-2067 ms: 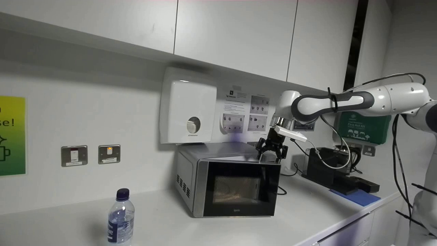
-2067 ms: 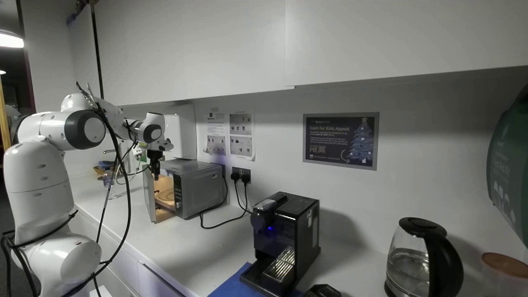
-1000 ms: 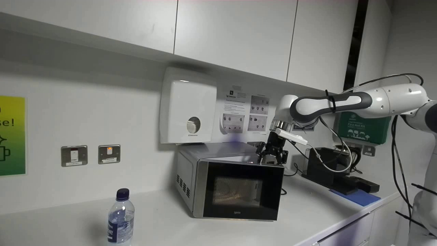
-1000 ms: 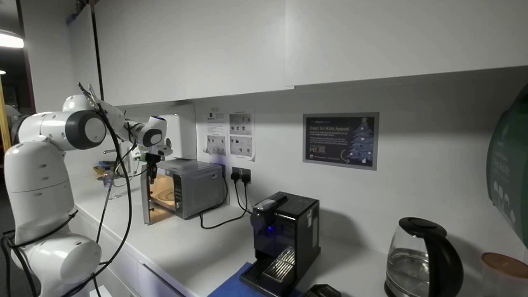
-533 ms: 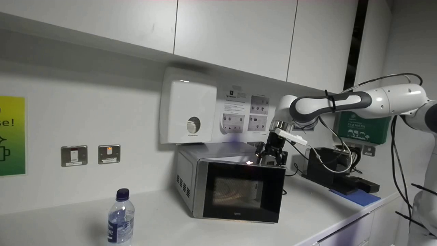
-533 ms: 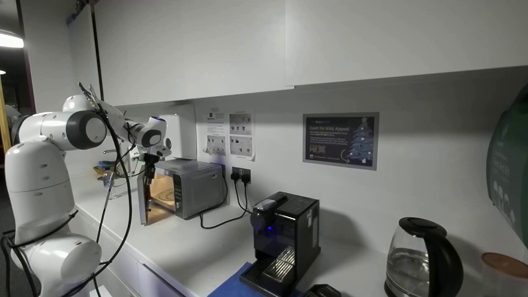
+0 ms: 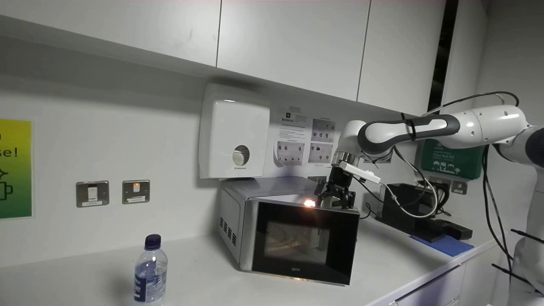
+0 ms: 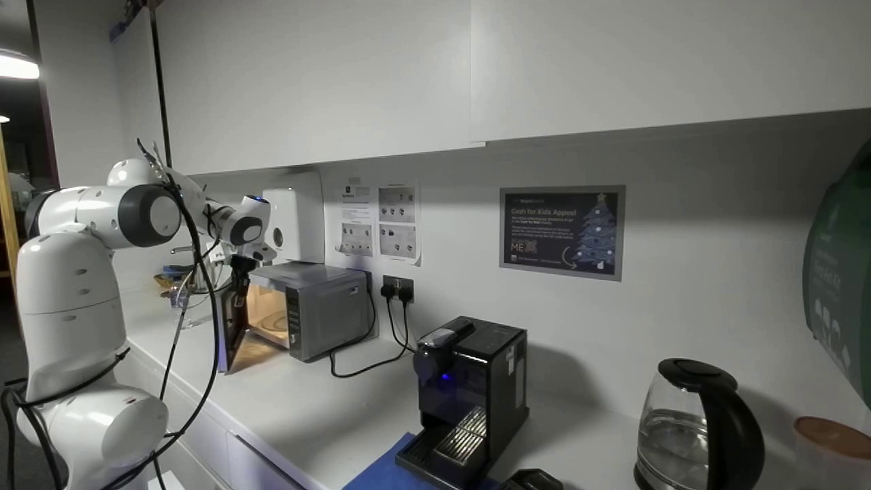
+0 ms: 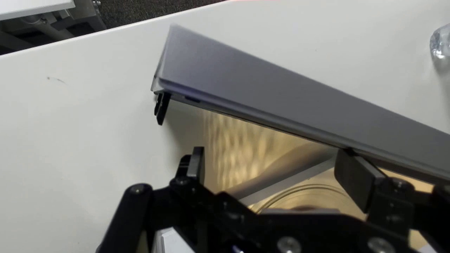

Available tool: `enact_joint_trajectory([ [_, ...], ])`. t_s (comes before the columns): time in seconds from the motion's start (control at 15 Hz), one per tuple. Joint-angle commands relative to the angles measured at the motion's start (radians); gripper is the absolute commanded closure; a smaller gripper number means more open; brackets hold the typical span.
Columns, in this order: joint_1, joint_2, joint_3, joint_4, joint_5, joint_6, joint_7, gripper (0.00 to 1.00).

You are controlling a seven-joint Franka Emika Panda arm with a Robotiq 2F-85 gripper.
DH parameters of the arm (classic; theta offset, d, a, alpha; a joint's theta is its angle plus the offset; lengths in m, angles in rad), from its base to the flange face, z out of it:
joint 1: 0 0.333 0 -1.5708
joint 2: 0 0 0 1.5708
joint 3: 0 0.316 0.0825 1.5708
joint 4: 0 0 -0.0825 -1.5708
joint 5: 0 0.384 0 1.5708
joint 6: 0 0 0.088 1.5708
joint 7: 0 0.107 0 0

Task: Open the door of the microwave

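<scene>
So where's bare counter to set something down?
The counter shows bare patches between bottle and microwave, and between microwave and coffee machine, forward of the cable. It's crowded where the gripper hangs between door and microwave. Pulled wider, the door may sweep near the first patch.

- My arm point(image 7: 471, 129) reaches in from the R edge of an ext. view, forearm point(image 7: 429, 124) approx. horiz., dipping a bit twd. the wrist point(image 7: 349, 138).
- Wrist's bent down; gripper point(image 7: 335, 205) hangs below it, pointing down w/ a slight tilt.
- In wrist view I've got both fingers point(image 9: 358, 179) spread wide, pads point(image 9: 194, 165) turned twd. each other across the gap.
- In an ext. view my lower arm point(image 8: 71, 327) stands nr. upright, elbow point(image 8: 139, 216) bent hard at the top, forearm carried out ahead.
</scene>
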Motion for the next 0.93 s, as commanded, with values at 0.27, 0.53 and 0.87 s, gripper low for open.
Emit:
enact_joint_trajectory([
  [0.27, 0.020, 0.089, 0.010, 0.097, 0.009, -0.028, -0.015, 0.00],
  [0.53, 0.029, 0.123, 0.009, 0.136, 0.005, -0.027, -0.015, 0.00],
  [0.87, 0.039, 0.158, 0.014, 0.181, 0.004, -0.032, -0.017, 0.00],
])
